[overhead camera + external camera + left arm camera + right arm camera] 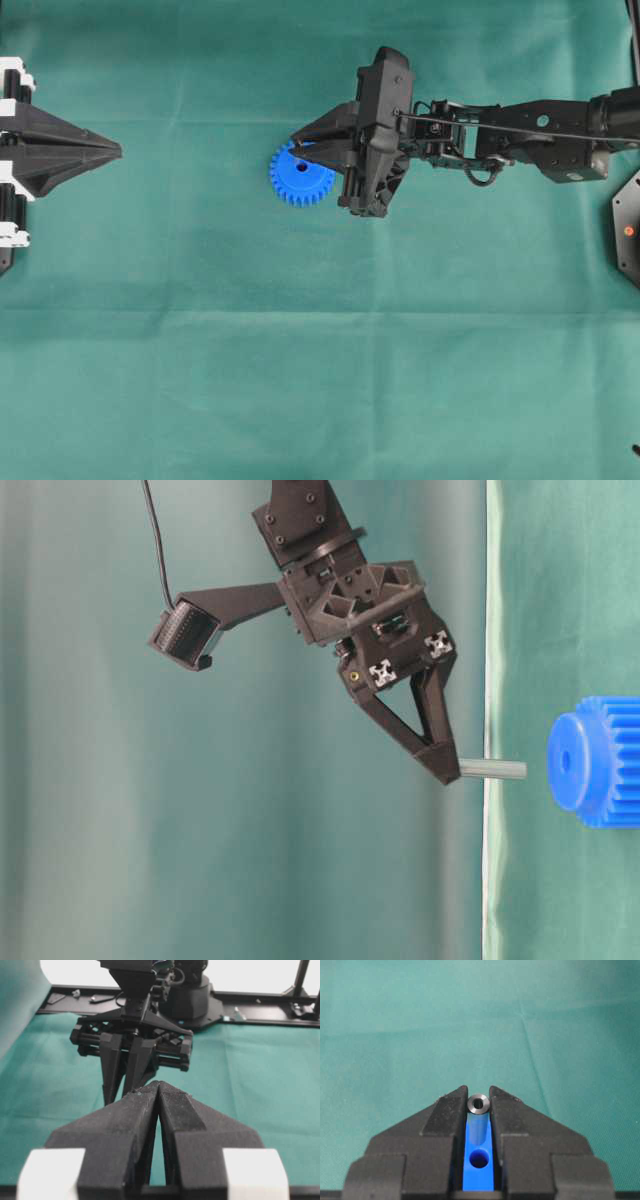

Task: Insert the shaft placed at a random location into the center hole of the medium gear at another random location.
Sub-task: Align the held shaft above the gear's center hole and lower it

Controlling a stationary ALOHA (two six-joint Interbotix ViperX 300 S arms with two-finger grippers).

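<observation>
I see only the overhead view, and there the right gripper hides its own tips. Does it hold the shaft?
Observer: Yes. In the table-level view the right gripper pinches the shaft at its tips.
Operator: Is the shaft inside the medium gear?
Observer: Not yet. A gap shows between the shaft's free end and the medium gear.
Operator: Is it lined up?
Observer: In the right wrist view the center hole lies midway between the fingers, straight below the shaft.

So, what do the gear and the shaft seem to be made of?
The gear: probably plastic, going by its uniform bright blue and matte, moulded-looking teeth. The shaft: likely metal, grey with a shiny, reflective end face and what looks like a hollow end.
</observation>
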